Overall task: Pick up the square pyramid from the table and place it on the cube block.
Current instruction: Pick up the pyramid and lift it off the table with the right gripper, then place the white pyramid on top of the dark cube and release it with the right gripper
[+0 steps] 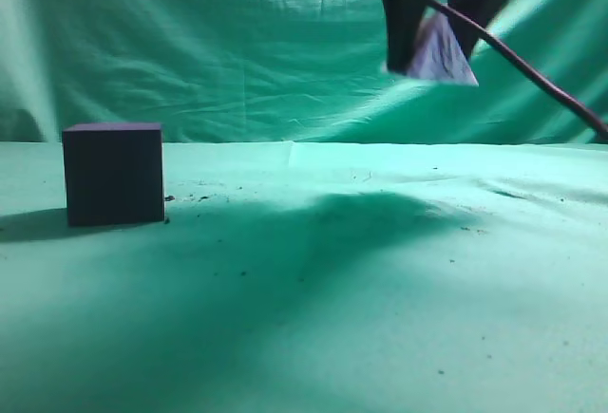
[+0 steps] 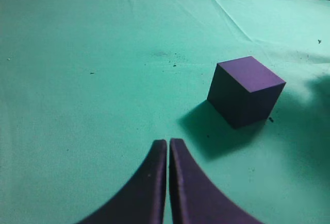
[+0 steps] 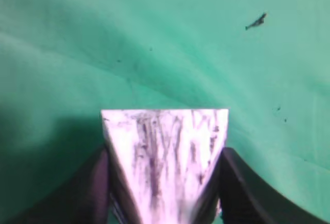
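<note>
A: Where is the pyramid (image 1: pixel 443 52) relative to the cube (image 1: pixel 114 173)?

B: High above the worktop (image 1: pixel 313 290) and well off to the cube's right in the exterior view. It hangs in the air, clamped between the right fingers (image 1: pixel 408 24), with its pale, dark-streaked faces showing between the two dark prongs.

A: And from the right wrist?

B: The pyramid (image 3: pixel 165 157) fills the lower middle of that view, one flat edge at the top and the sides narrowing downward. A dark finger presses on each sloping side, so the right fingers (image 3: pixel 98 183) are grasping it. Below it lies only wrinkled green cloth with a few dark specks.

A: Does the cube carry anything?

B: No, its top is bare. It sits flat on the worktop, near the left edge of the exterior view, casting a shadow to its left.

A: What about the left arm?

B: Its fingers (image 2: pixel 154 183) are clenched together, with only a thin slit between them, and grasp nothing. In the left wrist view the cube (image 2: pixel 246 90) stands ahead and to the right of those fingers, clear of them.
</note>
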